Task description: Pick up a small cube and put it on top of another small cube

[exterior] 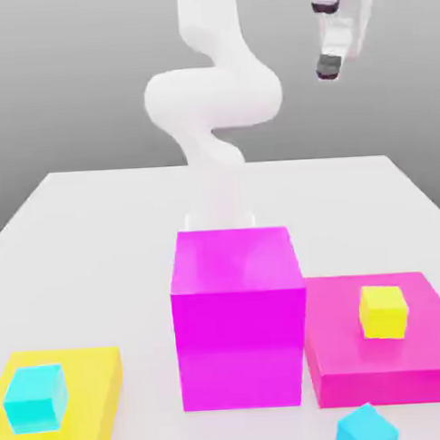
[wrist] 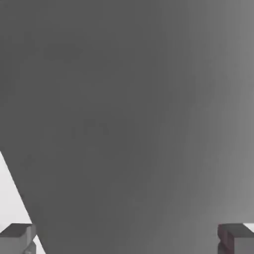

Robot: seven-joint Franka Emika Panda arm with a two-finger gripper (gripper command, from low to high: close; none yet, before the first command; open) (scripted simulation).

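I'm holding the end effector (exterior: 327, 38) spread open, empty, high up and well away from the magenta block (exterior: 238, 313); the small cube (exterior: 35, 397) looks light, rigid: I'm planning to pinch its flat sides.

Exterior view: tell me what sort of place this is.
Most likely a simulated tabletop test scene, not a real room: a plain white table against a featureless grey backdrop, flat-coloured blocks such as the big magenta block and a cyan cube, and a smooth white robot arm.

magenta block (exterior: 238, 327), yellow cube (exterior: 384, 310), table (exterior: 88, 240)
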